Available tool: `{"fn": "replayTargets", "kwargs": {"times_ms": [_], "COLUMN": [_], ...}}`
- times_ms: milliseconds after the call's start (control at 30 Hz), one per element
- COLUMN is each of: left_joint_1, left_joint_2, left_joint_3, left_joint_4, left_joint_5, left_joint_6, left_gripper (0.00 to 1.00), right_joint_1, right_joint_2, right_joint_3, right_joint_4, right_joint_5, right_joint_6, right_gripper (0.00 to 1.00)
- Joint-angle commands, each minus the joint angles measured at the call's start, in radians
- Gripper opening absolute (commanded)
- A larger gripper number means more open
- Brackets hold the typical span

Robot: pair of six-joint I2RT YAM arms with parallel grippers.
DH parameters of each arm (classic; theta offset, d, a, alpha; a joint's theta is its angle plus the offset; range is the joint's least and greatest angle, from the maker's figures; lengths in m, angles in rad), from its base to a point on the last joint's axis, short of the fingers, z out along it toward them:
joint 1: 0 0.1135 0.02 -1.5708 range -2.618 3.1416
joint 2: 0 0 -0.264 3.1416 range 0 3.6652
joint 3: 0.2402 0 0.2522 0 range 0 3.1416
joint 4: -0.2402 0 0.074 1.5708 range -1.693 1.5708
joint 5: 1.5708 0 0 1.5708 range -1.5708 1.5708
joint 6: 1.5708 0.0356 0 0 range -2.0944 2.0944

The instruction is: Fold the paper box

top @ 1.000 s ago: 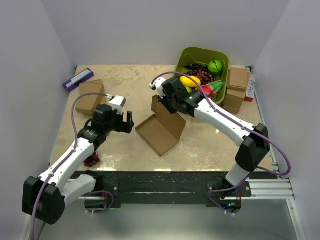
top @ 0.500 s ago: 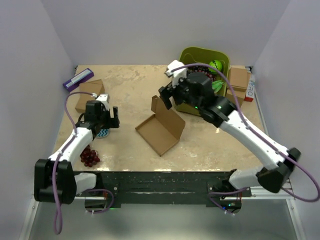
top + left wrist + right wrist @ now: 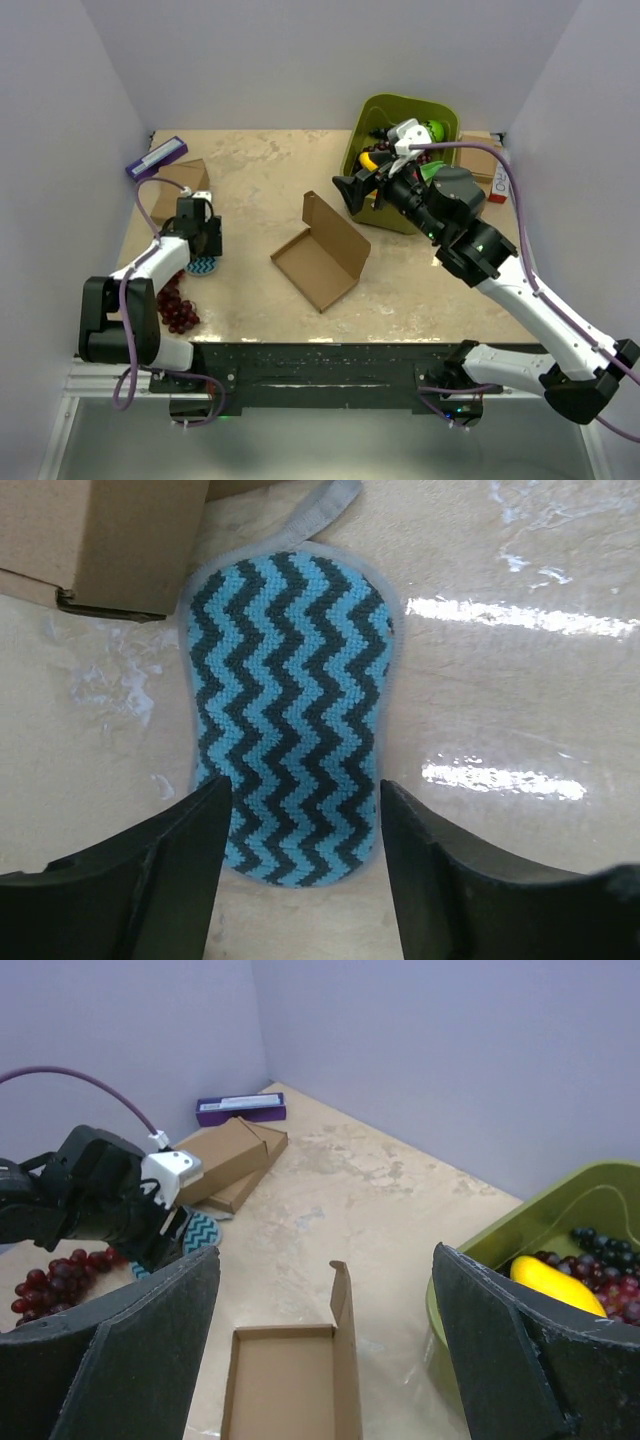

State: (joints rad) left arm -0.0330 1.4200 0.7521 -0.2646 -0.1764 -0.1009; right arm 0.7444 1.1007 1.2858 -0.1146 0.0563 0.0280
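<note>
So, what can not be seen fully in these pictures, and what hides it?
- Top view: the zigzag pad is mostly under the left gripper; the green bin contents are partly behind the right gripper.
- Right wrist view: the paper box is cut off by the bottom edge.
- Left wrist view: the top edge cuts off a small cardboard box.

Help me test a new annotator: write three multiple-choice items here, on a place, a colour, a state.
1. Where is the paper box? A on a shelf; B on the table between the arms; C lifted up.
2. The zigzag pad under the left gripper is: A red and white; B blue and black; C yellow and green.
3. The right gripper's jaws are: A shut on the paper box; B shut on nothing; C open, empty.
Answers: B, it lies mid-table; B, the left wrist view shows blue and dark zigzags; C, they stand wide apart, holding nothing.
</note>
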Motion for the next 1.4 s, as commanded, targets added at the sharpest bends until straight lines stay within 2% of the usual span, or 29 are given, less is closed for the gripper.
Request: {"fn": "replayTargets", "kwargs": {"times_ms": [0, 200, 233, 300, 333, 433, 800, 900, 933, 967, 1000, 1033, 1133, 1267, 1367], "left_joint_1": [0.002, -0.015, -0.016, -0.015, -0.016, -0.025, -0.054, -0.058, -0.058, -0.058, -0.058, -0.058, -0.076, -0.148, -0.16], "left_joint_2": [0.078, 0.181, 0.186, 0.192, 0.192, 0.159, -0.137, -0.158, -0.145, -0.127, -0.081, -0.054, 0.046, 0.149, 0.213], "left_joint_3": [0.055, 0.082, 0.084, 0.079, 0.076, 0.067, 0.001, 0.007, 0.015, 0.021, 0.036, 0.045, 0.081, 0.105, 0.13], "left_joint_4": [0.07, 0.048, 0.045, 0.047, 0.048, 0.042, -0.021, -0.038, -0.045, -0.045, -0.045, -0.051, -0.056, -0.027, -0.024], "left_joint_5": [-0.047, -0.043, -0.038, -0.025, -0.018, -0.003, 0.123, 0.13, 0.12, 0.106, 0.106, 0.11, 0.023, -0.136, -0.172], "left_joint_6": [0.043, 0.041, 0.04, 0.038, 0.036, 0.024, -0.048, -0.037, -0.034, -0.031, -0.022, -0.016, 0.018, 0.055, 0.07], "left_gripper": [0.63, 0.63, 0.59, 0.35, 0.15, 0.0, 0.0, 0.0, 0.02, 0.12, 0.26, 0.45, 0.64, 0.71, 0.71], "right_joint_1": [-0.019, -0.023, -0.027, -0.03, -0.03, -0.03, -0.031, -0.033, -0.031, -0.031, -0.031, -0.031, -0.033, -0.034, -0.033], "right_joint_2": [-0.03, -0.053, -0.062, -0.07, -0.074, -0.078, -0.085, -0.081, -0.079, -0.078, -0.076, -0.076, -0.085, -0.101, -0.102], "right_joint_3": [-0.022, -0.045, -0.045, -0.054, -0.055, -0.056, -0.075, -0.077, -0.077, -0.077, -0.077, -0.079, -0.08, -0.094, -0.094], "right_joint_4": [0.062, 0.066, 0.064, 0.072, 0.073, 0.07, 0.092, 0.096, 0.098, 0.098, 0.102, 0.104, 0.101, 0.112, 0.11], "right_joint_5": [-0.021, -0.006, -0.001, -0.003, -0.004, -0.01, -0.007, -0.009, -0.012, -0.021, -0.029, -0.033, -0.033, -0.033, -0.045], "right_joint_6": [0.05, 0.064, 0.062, 0.066, 0.066, 0.067, 0.073, 0.079, 0.085, 0.087, 0.089, 0.092, 0.092, 0.092, 0.095], "right_gripper": [0.9, 0.9, 0.9, 0.9, 0.9, 0.9, 0.9, 0.9, 0.9, 0.91, 0.91, 0.92, 0.93, 0.95, 0.95]}}
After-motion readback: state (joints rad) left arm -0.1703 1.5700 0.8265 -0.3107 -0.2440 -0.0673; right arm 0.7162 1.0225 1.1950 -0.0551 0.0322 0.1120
